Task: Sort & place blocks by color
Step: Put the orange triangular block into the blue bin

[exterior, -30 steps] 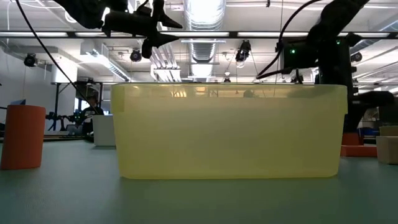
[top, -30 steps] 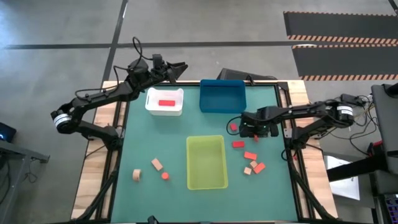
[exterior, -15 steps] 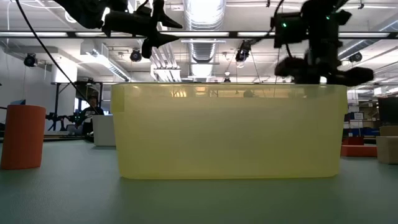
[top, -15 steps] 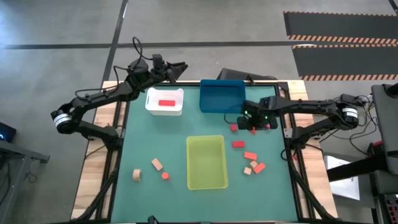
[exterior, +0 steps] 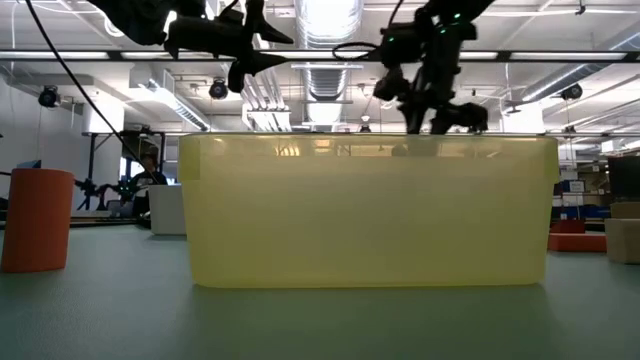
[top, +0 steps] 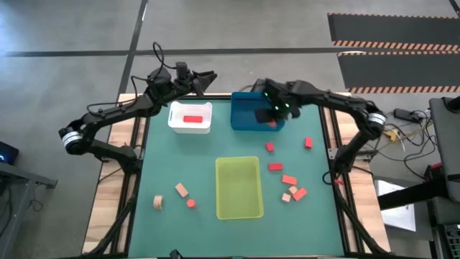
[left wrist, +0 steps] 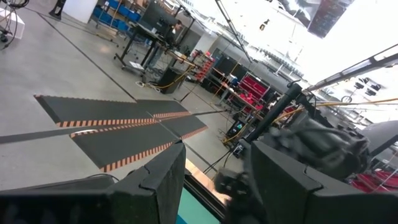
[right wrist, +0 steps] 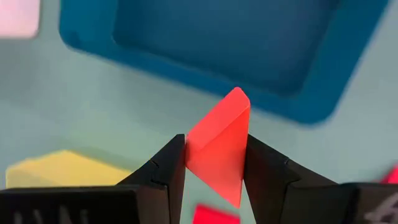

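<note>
R gripper (right wrist: 211, 163) has its jaws clamped on a coral wedge block (right wrist: 219, 152), held over the blue bin (top: 256, 111) at the counter's far edge. L gripper (top: 207, 78) waits beyond the white bin (top: 190, 117), jaws apart, nothing held. Other blocks (top: 290, 180) lie near the counter's right edge.

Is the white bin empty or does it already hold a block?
Not empty: the white bin holds one red block, lying flat inside it in the high view.

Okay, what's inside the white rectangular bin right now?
The white rectangular bin holds one red bar-shaped block, lying flat near the middle. Nothing else shows on its floor from above, and neither arm covers it.
</note>
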Controlling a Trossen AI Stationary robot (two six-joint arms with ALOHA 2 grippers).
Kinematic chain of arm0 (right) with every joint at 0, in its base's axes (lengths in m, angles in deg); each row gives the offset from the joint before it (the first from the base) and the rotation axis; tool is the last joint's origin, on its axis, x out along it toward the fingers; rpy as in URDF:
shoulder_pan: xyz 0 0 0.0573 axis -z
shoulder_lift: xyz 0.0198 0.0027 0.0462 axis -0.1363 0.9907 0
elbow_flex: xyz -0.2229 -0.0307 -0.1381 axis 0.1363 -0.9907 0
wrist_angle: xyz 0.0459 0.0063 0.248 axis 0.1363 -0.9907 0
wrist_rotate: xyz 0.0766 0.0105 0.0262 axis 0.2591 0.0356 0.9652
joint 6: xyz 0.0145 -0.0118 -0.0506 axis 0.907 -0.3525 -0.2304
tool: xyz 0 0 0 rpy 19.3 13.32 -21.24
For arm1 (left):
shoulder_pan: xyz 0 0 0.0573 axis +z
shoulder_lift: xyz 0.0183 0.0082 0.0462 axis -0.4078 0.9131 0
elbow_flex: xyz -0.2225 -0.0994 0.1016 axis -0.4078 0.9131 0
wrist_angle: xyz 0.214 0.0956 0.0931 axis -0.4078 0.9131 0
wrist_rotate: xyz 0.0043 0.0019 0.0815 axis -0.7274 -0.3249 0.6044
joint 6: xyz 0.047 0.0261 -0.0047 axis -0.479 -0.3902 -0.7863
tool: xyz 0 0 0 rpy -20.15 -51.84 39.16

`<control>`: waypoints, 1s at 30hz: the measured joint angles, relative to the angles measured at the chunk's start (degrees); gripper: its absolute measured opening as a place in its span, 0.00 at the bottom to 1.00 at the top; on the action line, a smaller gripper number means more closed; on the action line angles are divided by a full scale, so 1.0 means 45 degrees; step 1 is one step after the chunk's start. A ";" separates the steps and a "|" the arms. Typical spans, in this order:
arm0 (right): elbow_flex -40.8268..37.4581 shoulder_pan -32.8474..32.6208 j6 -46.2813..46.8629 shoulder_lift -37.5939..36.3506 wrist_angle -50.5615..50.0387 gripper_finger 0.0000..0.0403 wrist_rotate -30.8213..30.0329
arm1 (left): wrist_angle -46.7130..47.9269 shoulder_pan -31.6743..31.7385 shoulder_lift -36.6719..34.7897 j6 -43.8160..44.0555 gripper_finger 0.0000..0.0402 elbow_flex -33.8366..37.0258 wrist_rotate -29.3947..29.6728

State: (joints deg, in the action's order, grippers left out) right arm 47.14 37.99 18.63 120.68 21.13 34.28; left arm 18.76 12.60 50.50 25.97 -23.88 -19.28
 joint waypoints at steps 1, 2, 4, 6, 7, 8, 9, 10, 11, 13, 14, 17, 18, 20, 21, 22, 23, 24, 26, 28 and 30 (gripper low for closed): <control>0.0379 0.0168 -0.0314 0.0368 -0.0009 0.29 0.0006 | 0.0001 0.0000 -0.0018 0.0005 0.41 0.0000 0.0000; 0.0692 0.0346 -0.0553 0.0687 -0.0009 0.29 0.0042 | 0.0006 0.0000 -0.0051 0.0014 0.41 0.0000 0.0000; 0.1227 0.0719 -0.1080 0.1321 0.0001 0.30 0.0088 | 0.0028 0.0000 -0.0175 0.0023 0.41 0.0005 -0.0005; 0.1625 0.1091 -0.1519 0.1850 -0.0012 0.30 0.0189 | 0.0013 0.0000 -0.0356 0.0022 0.41 0.0004 -0.0010; 0.1785 0.1288 -0.1719 0.2105 -0.0022 0.30 0.0286 | 0.0017 0.0000 -0.0462 0.0023 0.41 0.0000 -0.0012; 0.1932 0.1465 -0.1933 0.2354 -0.0007 0.29 0.0309 | 0.0018 0.0000 -0.0590 0.0019 0.41 0.0000 -0.0017; 0.2044 0.1619 -0.2075 0.2588 0.0001 0.29 0.0305 | 0.0031 0.0000 -0.0738 0.0022 0.41 0.0006 -0.0022; 0.2138 0.1789 -0.2264 0.2833 0.0001 0.29 0.0308 | 0.0020 0.0000 -0.0917 0.0019 0.41 0.0023 -0.0025; 0.2216 0.1943 -0.2408 0.3066 0.0020 0.29 0.0308 | 0.0010 0.0000 -0.1093 0.0022 0.41 0.0053 -0.0034; 0.2297 0.2194 -0.2704 0.3513 0.0090 0.30 0.0296 | 0.0000 0.0000 -0.1412 0.0023 0.41 0.0063 -0.0039; 0.2334 0.2300 -0.2816 0.3737 0.0100 0.30 0.0283 | 0.0017 0.0000 -0.1579 0.0021 0.41 0.0063 -0.0039; 0.2362 0.2567 -0.3224 0.4339 0.0244 0.29 0.0264 | -0.0008 0.0000 -0.2053 0.0021 0.41 0.0063 -0.0044; 0.2362 0.2619 -0.3295 0.4517 0.0352 0.29 0.0189 | -0.0011 0.0002 -0.2198 0.0023 0.41 0.0063 -0.0044; 0.2374 0.2718 -0.3455 0.4825 0.0433 0.29 0.0010 | 0.0025 0.0000 -0.2476 0.0020 0.41 0.0078 -0.0044; 0.2390 0.2757 -0.3544 0.4952 0.0393 0.30 -0.0104 | 0.0019 0.0000 -0.2595 0.0014 0.41 0.0078 -0.0044; 0.2411 0.2806 -0.3570 0.5064 0.0402 0.30 -0.0116 | 0.0021 0.0000 -0.2709 0.0014 0.41 0.0078 -0.0044; 0.2419 0.2825 -0.3610 0.5168 0.0481 0.30 -0.0143 | 0.0031 0.0000 -0.2810 0.0009 0.41 0.0083 -0.0044; 0.2435 0.2834 -0.3656 0.5239 0.0539 0.30 -0.0154 | 0.0011 0.0000 -0.2895 0.0009 0.41 0.0083 -0.0044; 0.2435 0.2844 -0.3752 0.5361 0.0735 0.30 -0.0165 | 0.0015 0.0000 -0.3006 0.0009 0.41 0.0083 -0.0041; 0.2440 0.2844 -0.3792 0.5470 0.0799 0.30 -0.0262 | 0.0024 0.0000 -0.3074 0.0009 0.41 0.0089 -0.0041; 0.2440 0.2835 -0.3870 0.5560 0.0797 0.30 -0.0353 | 0.0019 0.0000 -0.3097 0.0009 0.41 0.0092 -0.0039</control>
State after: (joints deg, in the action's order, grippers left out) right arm 58.12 50.75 1.21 145.70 24.72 32.69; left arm 18.85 12.60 36.56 26.02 -23.46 -19.46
